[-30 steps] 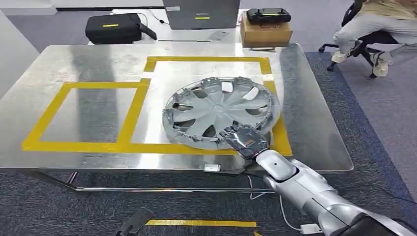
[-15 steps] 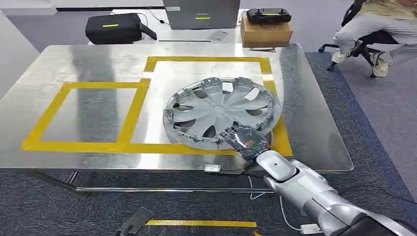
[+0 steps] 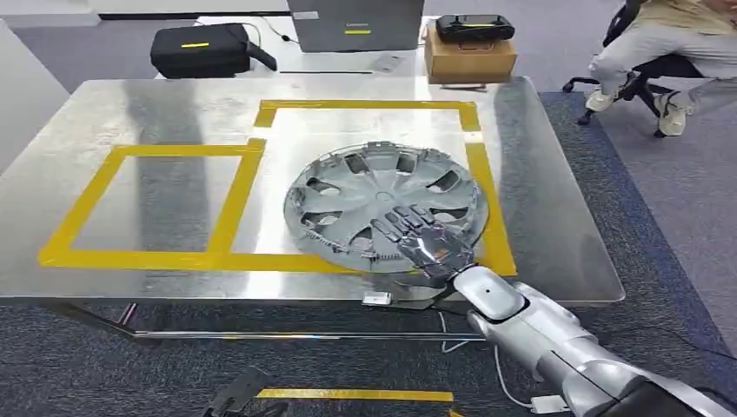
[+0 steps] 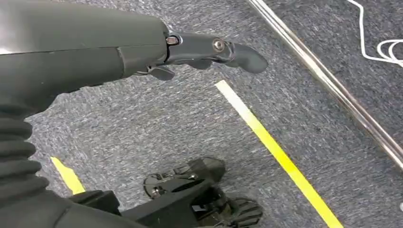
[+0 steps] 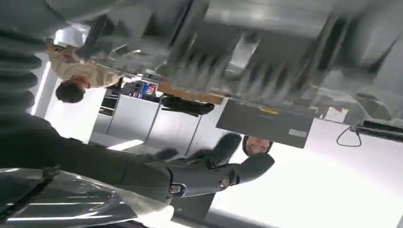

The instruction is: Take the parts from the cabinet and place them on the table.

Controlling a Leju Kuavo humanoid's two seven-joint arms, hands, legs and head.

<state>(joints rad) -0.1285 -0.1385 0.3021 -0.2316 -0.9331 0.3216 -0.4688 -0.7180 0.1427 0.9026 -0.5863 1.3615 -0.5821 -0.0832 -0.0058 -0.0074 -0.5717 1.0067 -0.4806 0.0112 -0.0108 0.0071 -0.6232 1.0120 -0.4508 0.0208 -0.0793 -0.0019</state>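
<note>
Head view: hubcap [image 3: 382, 207], no legible writing.

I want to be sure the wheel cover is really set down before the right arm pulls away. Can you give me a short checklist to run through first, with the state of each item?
1. Wheel cover lies on the table: ok, it looks flat.
2. Cover inside the larger yellow tape square: ok, though its near edge reaches the tape.
3. Right hand has let go: cannot tell; its fingers lie spread over the cover's near part.
4. Left hand free: ok, it hangs over the carpet holding nothing.
5. Seated person away from the table: ok.
</note>
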